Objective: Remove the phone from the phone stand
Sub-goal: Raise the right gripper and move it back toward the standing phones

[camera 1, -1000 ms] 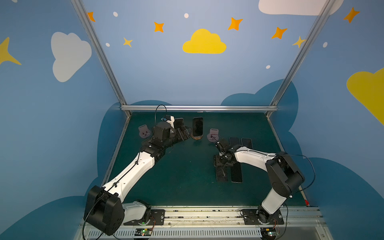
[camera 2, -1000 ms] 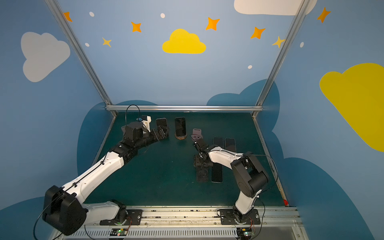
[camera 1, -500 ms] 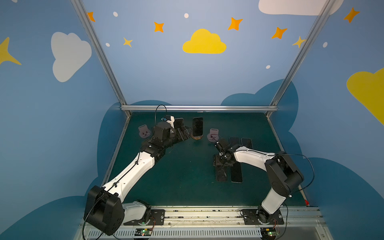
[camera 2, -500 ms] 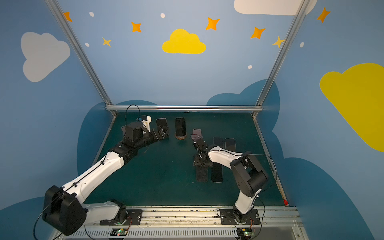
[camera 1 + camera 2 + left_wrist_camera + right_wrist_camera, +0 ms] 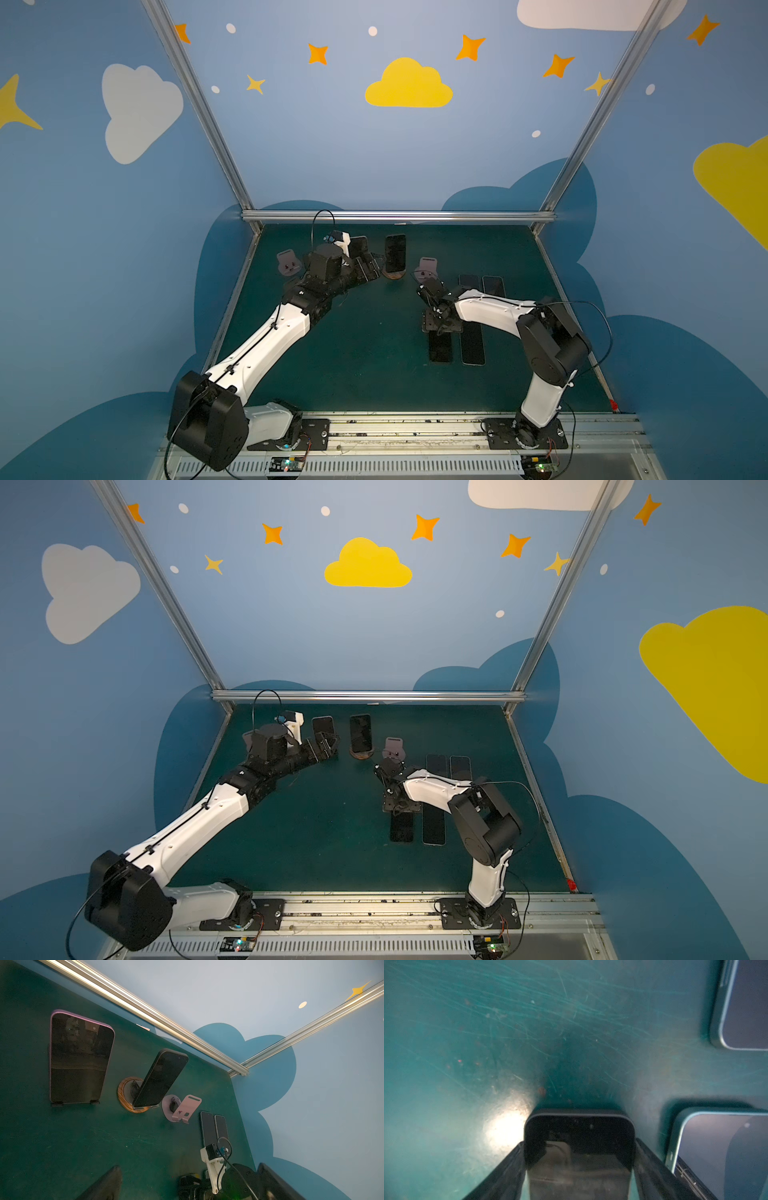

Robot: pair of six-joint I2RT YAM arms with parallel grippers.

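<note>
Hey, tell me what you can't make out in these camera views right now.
Purple-cased phone: its stand is mostly hidden behind it in the left wrist view; the left gripper partly covers it in both top views.
Right gripper: whether its fingers press the black phone is blurred in the right wrist view.
Teal phone beside it: cut off by that view's edge.

Both top views are sharp and evenly lit. The blue walls (image 5: pixel 374 158) are bright and the green surface (image 5: pixel 365 353) is darker. The frame posts (image 5: pixel 201 108) splay outward toward the picture edges. The left wrist view is well lit and in focus. In the right wrist view a white glare patch lies on the scratched surface beside the black phone (image 5: pixel 579 1147), and the near fingers (image 5: pixel 508 1172) are blurred.
</note>
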